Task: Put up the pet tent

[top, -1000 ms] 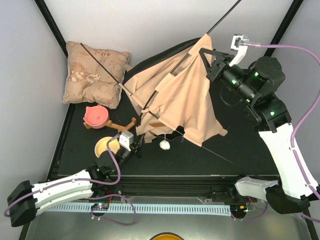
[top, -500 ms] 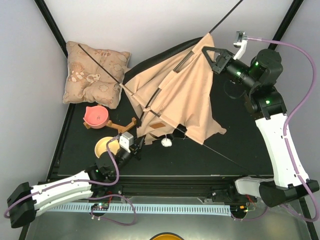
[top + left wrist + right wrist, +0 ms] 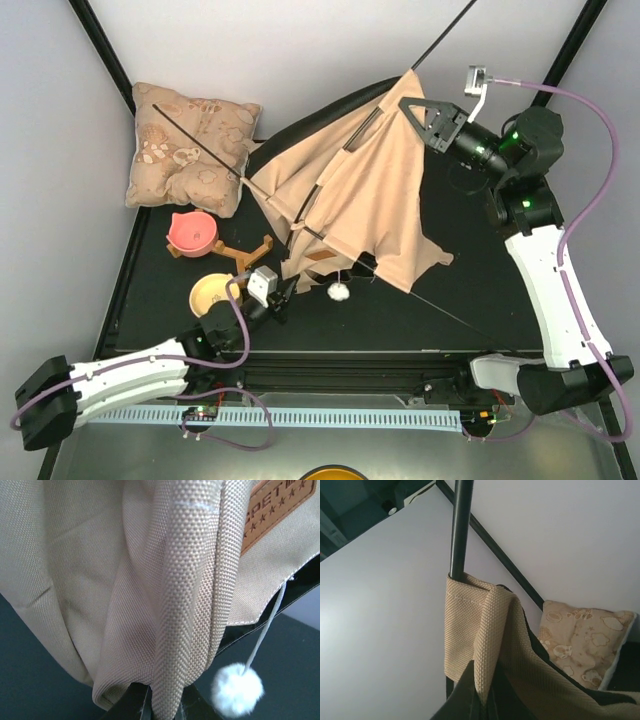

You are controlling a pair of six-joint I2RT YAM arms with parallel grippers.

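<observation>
The pet tent (image 3: pixel 375 195) is a tan canvas heap draped over thin black poles (image 3: pixel 440 38) in the middle of the black mat, its black lining showing at the back. My left gripper (image 3: pixel 284 292) is at the tent's near hem, shut on a fold of canvas (image 3: pixel 185 605). In the left wrist view the gripper (image 3: pixel 167 707) sits below a brown label patch (image 3: pixel 277 505) and beside a white pompom (image 3: pixel 237 695) on a cord. My right gripper (image 3: pixel 407 104) is shut on the tent's raised top corner. In the right wrist view the gripper (image 3: pixel 485 700) pinches the canvas sleeve (image 3: pixel 467 625) around a black pole (image 3: pixel 461 530).
A puffy beige patterned cushion (image 3: pixel 190 145) lies at the back left with a second pole (image 3: pixel 195 140) across it. A pink bowl (image 3: pixel 194 232) and a yellow bowl (image 3: pixel 212 292) sit on a wooden stand (image 3: pixel 250 250) beside my left arm. Black frame posts (image 3: pixel 100 45) flank the walls.
The right wrist has turned and risen a little, holding the tent corner throughout. The left gripper has shifted slightly to the right with the hem, and the pompom followed.
</observation>
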